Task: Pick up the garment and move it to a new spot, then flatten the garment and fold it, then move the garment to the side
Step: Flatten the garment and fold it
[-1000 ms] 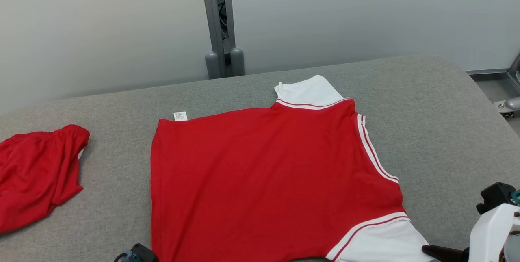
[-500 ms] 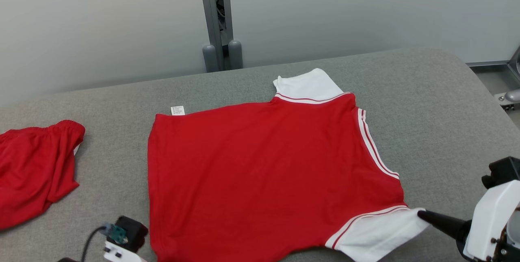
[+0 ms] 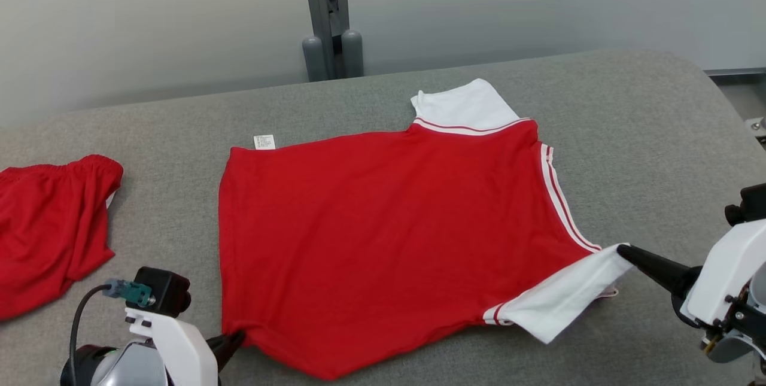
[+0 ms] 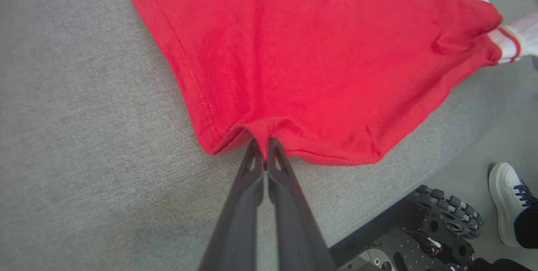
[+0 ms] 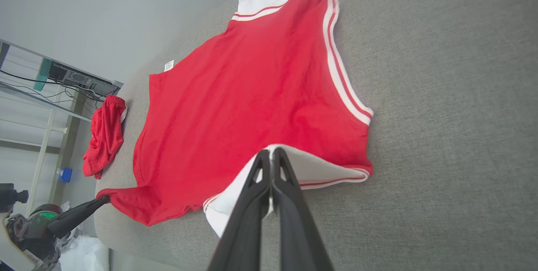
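Head view: red jersey shirt with white striped sleeves [image 3: 383,236] lies spread on grey felt-covered table [image 3: 658,134]; left gripper [image 3: 238,338] pinches its hem corner, right gripper [image 3: 621,249] its near sleeve (both clamped). Best lifted evenly, cloth kept taut, then carried across.

left end effector [image 3: 238,336], right end effector [image 3: 622,249]: long dark tapered fingers | left wrist shell [image 3: 179,343]: white | camera block [image 3: 163,290]: black, teal plug [image 3: 125,291], black cable [image 3: 78,327] | right wrist shell [image 3: 727,266]: white, dark screws | base [image 4: 416,239]: black, roller wheel [image 4: 452,214]
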### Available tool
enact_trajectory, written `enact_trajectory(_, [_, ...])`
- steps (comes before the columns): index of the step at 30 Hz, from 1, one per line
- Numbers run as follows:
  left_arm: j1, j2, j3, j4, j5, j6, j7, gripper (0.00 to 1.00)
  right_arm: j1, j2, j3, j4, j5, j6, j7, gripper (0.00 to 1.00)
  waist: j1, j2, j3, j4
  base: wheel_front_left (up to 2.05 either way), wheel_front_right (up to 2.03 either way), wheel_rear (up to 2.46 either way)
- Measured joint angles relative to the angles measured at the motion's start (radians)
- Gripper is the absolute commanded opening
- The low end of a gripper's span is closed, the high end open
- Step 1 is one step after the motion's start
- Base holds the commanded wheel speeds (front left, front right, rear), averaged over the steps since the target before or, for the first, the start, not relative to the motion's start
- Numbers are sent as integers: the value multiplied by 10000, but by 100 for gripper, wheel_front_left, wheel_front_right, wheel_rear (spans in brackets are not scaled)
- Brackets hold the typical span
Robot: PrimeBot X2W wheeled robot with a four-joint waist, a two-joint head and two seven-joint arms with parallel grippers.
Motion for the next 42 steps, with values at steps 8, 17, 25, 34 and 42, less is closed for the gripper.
enact_trajectory(8, [-441, -566, 215, 627, -226, 255, -405, 0, -668, -125, -67, 918, -42, 0, -767, 0, 0, 0, 384, 173, 0, 0, 0])
enact_trajectory(17, [-1045, -1127, 339, 1557, -130, 424, -1129, 0, -1270, -508, 221, 2010, -159, 0, -1802, 0, 0, 0, 792, 360, 0, 0, 0])
enact_trajectory(25, [-1634, -1404, 238, 2171, 169, 357, -1689, 0, -1736, -779, 569, 2652, 29, 0, -2713, 0, -1, 0, 1147, 478, 0, 0, 0])
enact_trajectory(34, [-2333, -1684, 35, 2763, 410, 222, -2069, 0, -2231, -1133, 1043, 3173, 290, 0, -3827, 0, -1, 0, 1599, 578, 0, 0, 0])
enact_trajectory(42, [-2788, -1891, -134, 3336, 579, 111, -2429, 0, -2518, -1354, 1459, 3797, 566, 0, -4661, 0, -1, 0, 1807, 686, 0, 0, 0])
